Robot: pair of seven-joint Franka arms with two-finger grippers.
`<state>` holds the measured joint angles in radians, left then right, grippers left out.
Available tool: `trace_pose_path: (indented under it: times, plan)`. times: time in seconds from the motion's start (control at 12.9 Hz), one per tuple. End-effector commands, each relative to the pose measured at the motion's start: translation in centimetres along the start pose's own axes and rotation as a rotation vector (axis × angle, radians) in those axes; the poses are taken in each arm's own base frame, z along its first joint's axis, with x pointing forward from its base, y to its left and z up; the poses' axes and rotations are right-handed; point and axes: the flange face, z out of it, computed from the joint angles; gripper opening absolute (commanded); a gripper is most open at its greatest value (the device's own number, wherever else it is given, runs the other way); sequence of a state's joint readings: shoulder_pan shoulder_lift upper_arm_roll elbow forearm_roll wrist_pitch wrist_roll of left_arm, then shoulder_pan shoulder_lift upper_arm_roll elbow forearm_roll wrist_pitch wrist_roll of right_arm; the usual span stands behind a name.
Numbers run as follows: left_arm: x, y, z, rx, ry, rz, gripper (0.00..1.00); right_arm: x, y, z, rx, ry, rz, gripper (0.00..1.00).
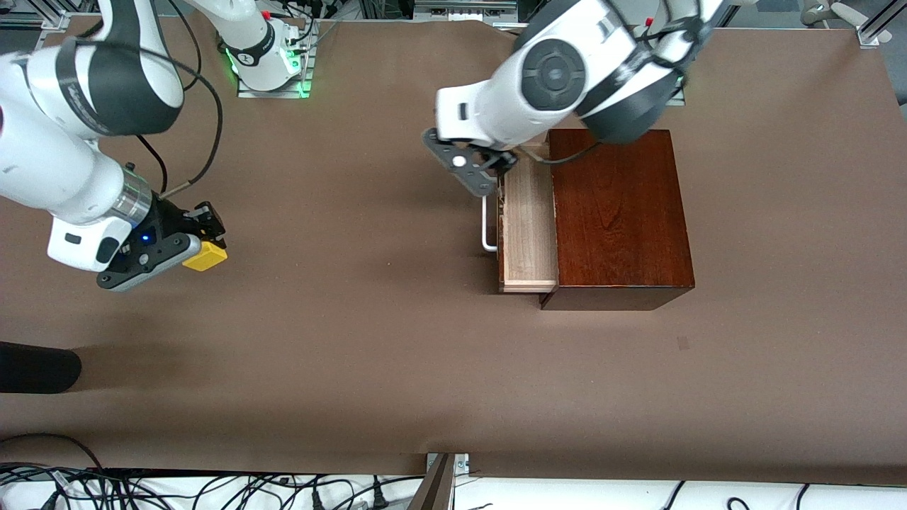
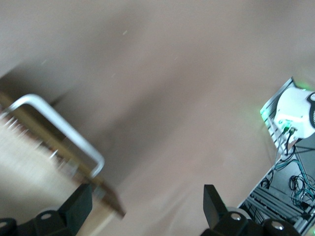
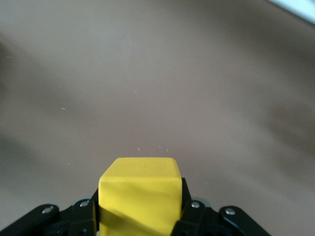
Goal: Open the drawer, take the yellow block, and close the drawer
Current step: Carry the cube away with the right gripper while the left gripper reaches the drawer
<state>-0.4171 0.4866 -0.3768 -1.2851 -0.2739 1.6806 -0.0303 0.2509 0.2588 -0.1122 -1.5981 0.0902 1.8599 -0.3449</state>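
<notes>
The drawer (image 1: 528,219) of the mahogany box (image 1: 620,212) stands pulled out toward the right arm's end of the table, and its pale wood inside shows nothing in it. Its white bar handle (image 1: 487,225) shows in the left wrist view as well, handle (image 2: 64,125). My left gripper (image 1: 494,172) is open above the end of the handle farther from the front camera, its fingers (image 2: 78,206) high above the drawer's front, nothing between them. My right gripper (image 1: 200,248) hangs over bare table toward the right arm's end, shut on the yellow block (image 1: 206,256), block (image 3: 139,196).
A dark rounded object (image 1: 35,368) lies at the table's edge toward the right arm's end, nearer the front camera. The right arm's base (image 1: 268,53) stands at the table's back edge. Cables (image 1: 212,492) run along the front edge below the table.
</notes>
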Motion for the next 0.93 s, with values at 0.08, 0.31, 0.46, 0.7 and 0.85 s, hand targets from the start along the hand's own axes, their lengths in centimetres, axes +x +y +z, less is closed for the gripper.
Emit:
trace_pose_path:
  times: [0.08, 0.31, 0.46, 0.7, 0.85]
  plan:
    - [3.9, -2.6, 3.5, 0.024, 0.070, 0.271, 1.00, -2.9, 0.0, 6.2, -0.018, -0.005, 0.130, 0.00]
    - [7.1, -4.7, 12.6, 0.115, 0.057, 0.592, 1.00, -4.8, 0.2, 12.8, -0.041, 0.043, 0.163, 0.00]
    - [7.3, -3.8, 14.7, 0.251, 0.025, 0.693, 1.00, -6.3, 0.1, 17.2, -0.057, 0.072, 0.214, 0.00]
    - [6.4, -4.8, 16.7, 0.369, -0.080, 0.754, 1.00, -7.9, 0.0, 21.8, -0.075, 0.107, 0.236, 0.00]
    - [5.5, -6.5, 17.5, 0.364, -0.150, 0.740, 1.00, -8.5, 0.0, 24.1, -0.080, 0.105, 0.258, 0.00]
